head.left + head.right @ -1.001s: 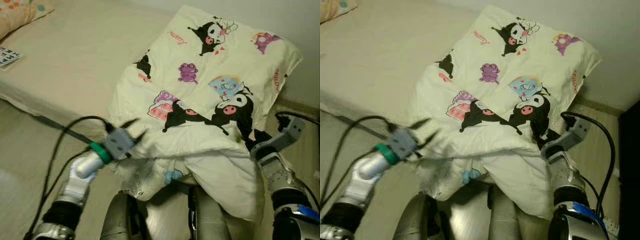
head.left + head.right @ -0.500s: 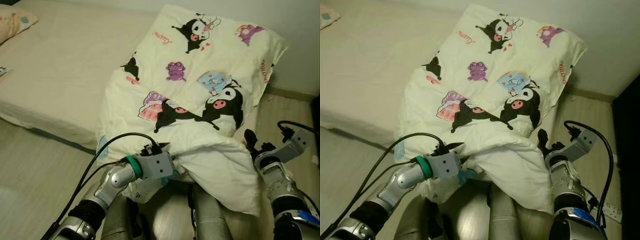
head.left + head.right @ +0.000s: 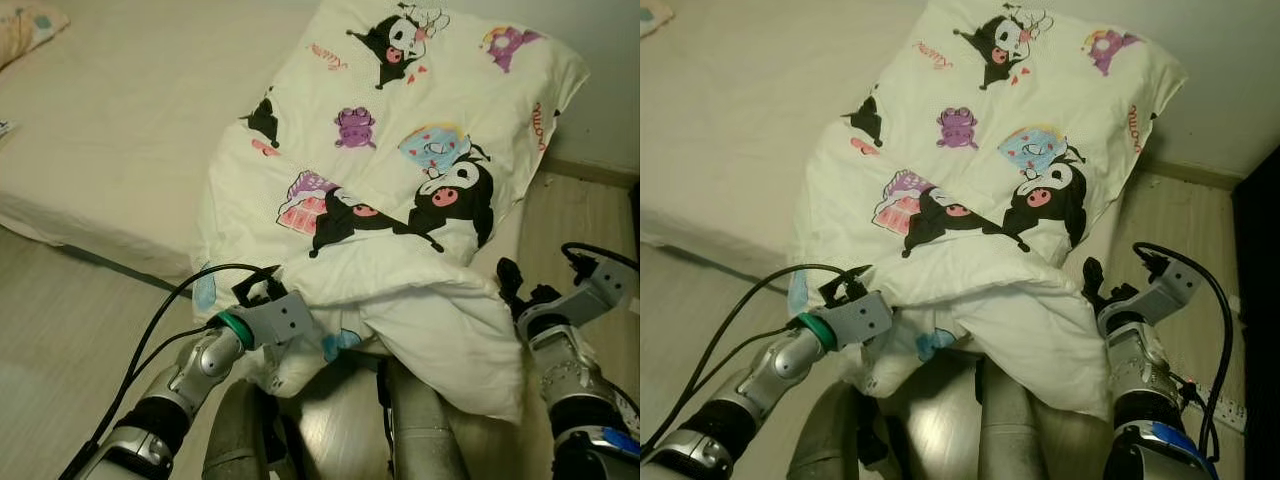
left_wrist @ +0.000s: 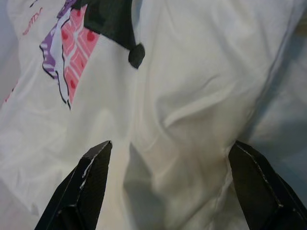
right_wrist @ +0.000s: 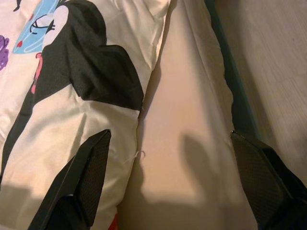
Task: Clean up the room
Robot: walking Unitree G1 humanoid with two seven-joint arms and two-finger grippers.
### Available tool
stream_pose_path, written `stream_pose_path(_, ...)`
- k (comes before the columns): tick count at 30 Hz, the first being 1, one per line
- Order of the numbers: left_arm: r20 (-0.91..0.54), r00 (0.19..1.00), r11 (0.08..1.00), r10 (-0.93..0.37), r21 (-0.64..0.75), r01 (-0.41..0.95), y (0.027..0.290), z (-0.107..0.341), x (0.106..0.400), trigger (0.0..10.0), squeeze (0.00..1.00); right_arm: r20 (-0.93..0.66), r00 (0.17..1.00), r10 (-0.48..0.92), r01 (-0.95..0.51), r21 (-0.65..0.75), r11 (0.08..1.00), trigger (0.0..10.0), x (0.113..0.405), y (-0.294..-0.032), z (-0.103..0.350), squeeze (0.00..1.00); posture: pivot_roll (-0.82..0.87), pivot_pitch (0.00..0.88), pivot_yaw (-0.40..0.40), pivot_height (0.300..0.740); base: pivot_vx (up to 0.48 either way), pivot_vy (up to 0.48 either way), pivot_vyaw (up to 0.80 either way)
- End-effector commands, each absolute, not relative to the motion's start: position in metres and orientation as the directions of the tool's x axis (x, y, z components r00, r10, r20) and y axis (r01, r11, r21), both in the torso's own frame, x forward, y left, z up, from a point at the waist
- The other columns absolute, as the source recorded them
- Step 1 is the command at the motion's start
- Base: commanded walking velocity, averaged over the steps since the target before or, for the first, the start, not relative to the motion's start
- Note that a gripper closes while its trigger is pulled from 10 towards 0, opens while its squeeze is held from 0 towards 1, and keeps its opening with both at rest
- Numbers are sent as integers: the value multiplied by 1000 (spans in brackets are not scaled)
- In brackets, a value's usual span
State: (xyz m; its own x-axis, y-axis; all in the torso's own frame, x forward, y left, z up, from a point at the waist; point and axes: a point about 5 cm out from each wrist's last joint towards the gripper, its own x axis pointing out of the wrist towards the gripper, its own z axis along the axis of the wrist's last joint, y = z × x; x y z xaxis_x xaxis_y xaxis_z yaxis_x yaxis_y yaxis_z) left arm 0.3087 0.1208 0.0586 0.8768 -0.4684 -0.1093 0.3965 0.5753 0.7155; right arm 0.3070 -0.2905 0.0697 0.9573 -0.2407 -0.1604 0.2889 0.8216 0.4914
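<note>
Left gripper (image 4: pixel 165 191) has dropped in, fingers spread against the quilt (image 3: pixel 400 200) overhanging the mattress (image 3: pixel 110 150) near edge; right gripper (image 5: pixel 172 184) also spread, so you should pinch a thick fold first.

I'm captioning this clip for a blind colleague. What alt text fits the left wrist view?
The left claw hangs open just above a white cartoon-print quilt, its two black fingers spread to either side of a raised fold. A pink, purple and black printed figure sits on the cloth beyond the fingertips.

Bedroom: mattress (image 3: pixel 120 130), cartoon-print quilt (image 3: pixel 400 170)
</note>
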Motion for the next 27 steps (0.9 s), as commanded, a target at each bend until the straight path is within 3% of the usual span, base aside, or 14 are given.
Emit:
stream_pose_path(1, -143, 887, 575, -438, 715, 399, 123, 49, 306, 10000, 0, -167, 952, -257, 306, 491, 815, 10000, 303, -292, 67, 0, -211, 238, 160, 625, 0, 0, 0)
stream_pose_path(6, -131, 885, 588, -446, 703, 400, 115, 49, 307, 10000, 0, -155, 953, -259, 302, 493, 816, 10000, 303, -292, 70, 0, -214, 246, 164, 625, 0, 0, 0)
stream_pose_path(7, -120, 885, 598, -450, 695, 398, 112, 50, 308, 8980, 0, -154, 953, -259, 302, 492, 817, 10000, 303, -292, 71, 0, -215, 249, 165, 625, 0, 0, 0)
stream_pose_path(8, -100, 885, 613, -455, 685, 392, 110, 54, 309, 0, 0, -155, 953, -261, 304, 491, 817, 10000, 302, -292, 70, 0, -215, 251, 166, 625, 0, 0, 0)
stream_pose_path(15, 15, 909, 685, -416, 663, 303, 117, 79, 324, 0, 0, -163, 947, -276, 320, 487, 812, 10000, 300, -294, 69, 0, -216, 253, 173, 625, 0, 0, 0)
stream_pose_path(27, 57, 940, 691, -337, 692, 206, 149, 91, 332, 0, 0, -167, 943, -287, 332, 488, 807, 10000, 301, -293, 71, 0, -207, 252, 175, 625, 0, 0, 0)
